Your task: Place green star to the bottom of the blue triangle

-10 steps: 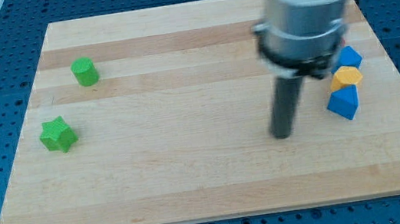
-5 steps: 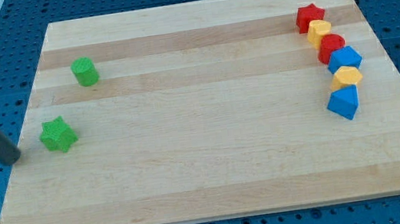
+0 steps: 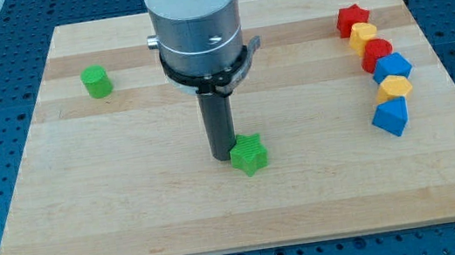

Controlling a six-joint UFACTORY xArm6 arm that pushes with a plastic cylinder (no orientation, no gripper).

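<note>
The green star (image 3: 249, 154) lies near the middle of the wooden board (image 3: 135, 228), a little toward the view's bottom. My tip (image 3: 222, 156) stands on the board, touching the star's left side. The blue triangle (image 3: 391, 116) lies at the view's right, at the lower end of a column of blocks, well to the right of the star.
Above the blue triangle runs a column: an orange block (image 3: 395, 87), a blue block (image 3: 394, 66), a red block (image 3: 376, 52), a yellow block (image 3: 363, 35) and a red star (image 3: 352, 18). A green cylinder (image 3: 97, 81) sits at the upper left.
The rod swung from the right of the board to its left edge, then came back right. The green star has moved from the left side to near the middle, with the tip at its left.
</note>
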